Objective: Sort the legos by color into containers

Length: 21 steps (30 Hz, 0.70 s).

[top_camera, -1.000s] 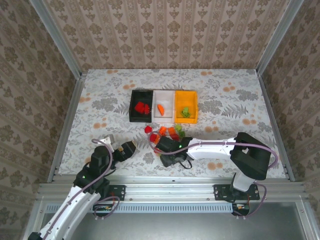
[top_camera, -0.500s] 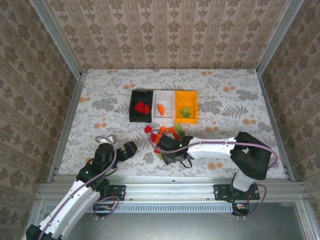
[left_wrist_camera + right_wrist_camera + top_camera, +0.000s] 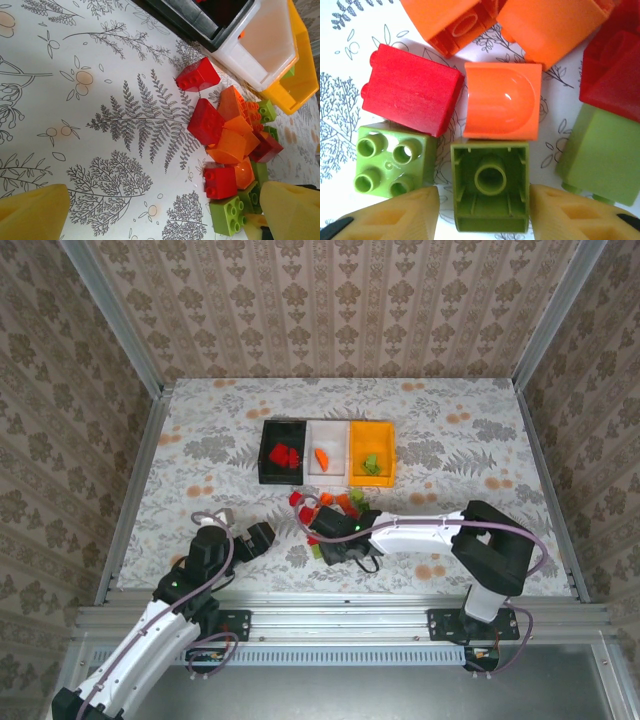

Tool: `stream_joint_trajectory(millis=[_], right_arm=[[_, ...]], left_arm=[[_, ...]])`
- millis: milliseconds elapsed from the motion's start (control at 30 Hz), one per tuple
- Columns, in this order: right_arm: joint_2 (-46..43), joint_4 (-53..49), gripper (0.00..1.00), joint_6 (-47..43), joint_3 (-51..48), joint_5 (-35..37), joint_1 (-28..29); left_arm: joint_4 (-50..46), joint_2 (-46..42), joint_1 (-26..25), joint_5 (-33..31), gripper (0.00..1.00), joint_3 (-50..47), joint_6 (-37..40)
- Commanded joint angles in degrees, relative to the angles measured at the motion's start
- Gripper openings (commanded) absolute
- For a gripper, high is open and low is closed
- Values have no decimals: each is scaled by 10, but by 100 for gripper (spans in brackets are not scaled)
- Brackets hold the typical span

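Presently my right pincer [image 3: 484, 219] stands open, straddling an upturned green brick [image 3: 490, 182] that lies squarely between its tips; the left arm [image 3: 190, 585] is farther off.

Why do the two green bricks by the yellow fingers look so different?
The left green brick shows four studs; the middle green brick shows its hollow underside. The middle one sits between the fingers of the right gripper; the left one lies outside them. Both are light green.

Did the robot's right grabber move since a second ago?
Yes. The right gripper slid a little closer to the bins, further in over the loose bricks.
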Motion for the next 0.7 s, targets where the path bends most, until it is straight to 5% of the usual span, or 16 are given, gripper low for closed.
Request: stream_joint_trajectory(millis=[0, 367, 533, 667], right_arm=[[16, -6, 43, 5, 13, 17, -2], [-96, -76, 32, -26, 36, 83, -5], [-113, -70, 32, -98, 89, 80, -134], [-25, -77, 32, -143, 182, 64, -219]], left_arm=[[3, -3, 0, 7, 100, 5, 2], [38, 16, -1, 16, 100, 4, -4], [128, 98, -6, 40, 100, -4, -19], [190, 192, -29, 56, 100, 17, -18]])
